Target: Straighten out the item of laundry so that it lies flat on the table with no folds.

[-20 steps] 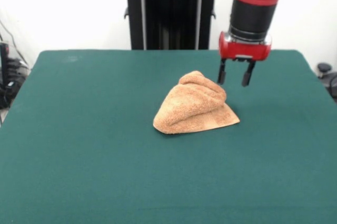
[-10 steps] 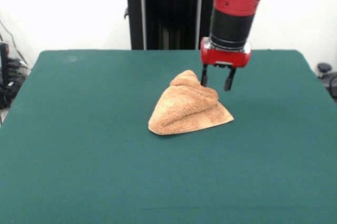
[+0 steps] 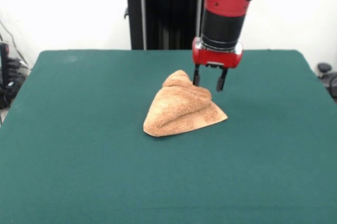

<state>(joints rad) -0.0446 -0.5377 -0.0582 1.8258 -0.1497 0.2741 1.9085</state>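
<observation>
The orange-tan towel (image 3: 181, 109) lies bunched in a cone-shaped heap near the middle of the dark green table (image 3: 79, 155), with folds across its top. My gripper (image 3: 208, 80) hangs from the red arm just above the heap's upper right side. Its fingers are spread apart with nothing between them. One finger (image 3: 196, 75) sits against the towel's peak, and the other finger (image 3: 221, 82) hangs over the table beside the heap.
The black pedestal (image 3: 168, 19) stands behind the table's far edge. Cables and dark equipment (image 3: 8, 82) sit off the table at the left, and a dark object (image 3: 326, 74) sits off the right edge.
My gripper has moved left and slightly toward the towel's peak. The towel heap has shifted a little to the left along with it.
</observation>
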